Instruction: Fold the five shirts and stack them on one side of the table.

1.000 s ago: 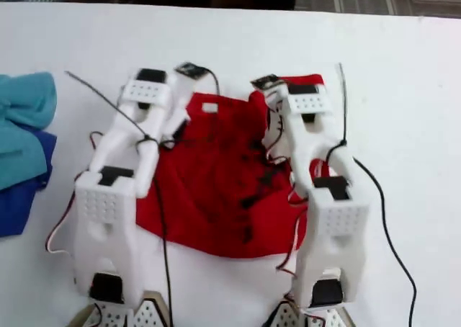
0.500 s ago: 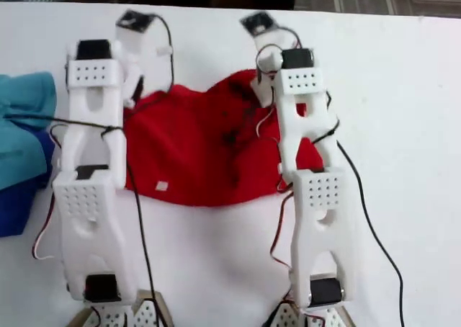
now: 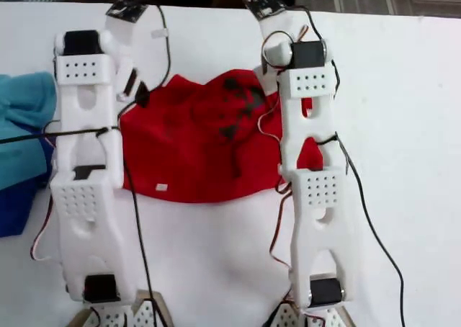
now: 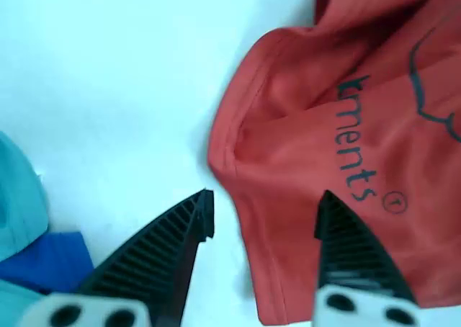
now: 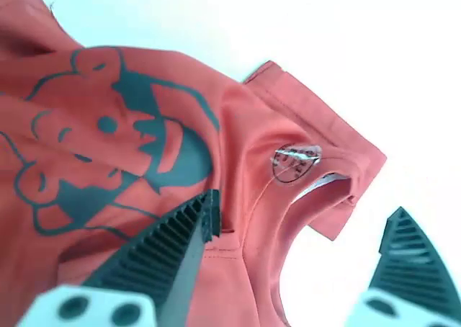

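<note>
A red shirt [image 3: 202, 143] lay crumpled on the white table [image 3: 403, 89] between the two arms, with a dark cartoon print facing up and a small white tag near its closer hem. The left gripper [image 4: 265, 201] hovered over the shirt's side edge with its jaws apart, one finger above bare table and the other above red cloth. The right gripper [image 5: 306, 208] hung over the collar (a round label showed inside the neck), with its jaws spread wide. One finger was above the red cloth and the other above the table. At the table's left edge, a teal shirt [image 3: 25, 118] lay bunched partly over a blue shirt [image 3: 18, 204], apart from the red one.
</note>
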You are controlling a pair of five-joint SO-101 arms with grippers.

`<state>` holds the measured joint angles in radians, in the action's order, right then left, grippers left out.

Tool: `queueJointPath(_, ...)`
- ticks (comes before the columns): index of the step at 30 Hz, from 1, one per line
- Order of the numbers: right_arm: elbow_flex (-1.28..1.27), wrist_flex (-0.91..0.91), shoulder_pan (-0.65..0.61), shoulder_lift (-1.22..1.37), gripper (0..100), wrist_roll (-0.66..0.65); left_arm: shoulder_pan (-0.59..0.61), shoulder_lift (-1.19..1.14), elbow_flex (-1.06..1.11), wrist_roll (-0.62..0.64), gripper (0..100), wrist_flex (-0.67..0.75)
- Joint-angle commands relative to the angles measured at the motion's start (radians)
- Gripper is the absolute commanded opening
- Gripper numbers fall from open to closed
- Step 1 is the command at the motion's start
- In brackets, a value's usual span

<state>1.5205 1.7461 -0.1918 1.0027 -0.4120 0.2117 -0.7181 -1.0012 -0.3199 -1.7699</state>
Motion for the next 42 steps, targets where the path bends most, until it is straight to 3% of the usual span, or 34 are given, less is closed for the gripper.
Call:
queueJointPath(1,-0.028,0.027,0.021,-0.077,32.0,0.008,0.012,0.152,0.081,-0.006,25,-0.020)
queueJointPath(7,-0.430,0.025,0.016,-0.294,23.6,0.008,-0.020,0.448,0.564,-0.038,25,0.028)
queueJointPath(13,-0.767,0.015,0.013,-0.375,24.0,0.003,-0.023,0.641,1.159,-0.041,25,0.370)
queueJointPath(18,-0.896,-0.051,0.010,-0.374,24.1,-0.020,-0.020,0.712,1.469,-0.041,25,0.575)
queueJointPath(27,-1.154,-0.030,-0.010,-0.452,23.8,-0.120,-0.017,0.740,1.719,-0.043,25,0.720)
queueJointPath(35,-1.378,-0.028,0.028,-0.872,23.8,-0.199,-0.017,0.741,1.756,-0.031,25,0.761)
queueJointPath(38,-1.363,-0.189,0.027,-0.992,23.8,-0.115,-0.017,0.741,1.755,0.052,25,0.769)
queueJointPath(42,-1.366,-0.398,0.013,-0.917,23.7,0.058,-0.015,0.741,1.759,0.107,25,0.784)
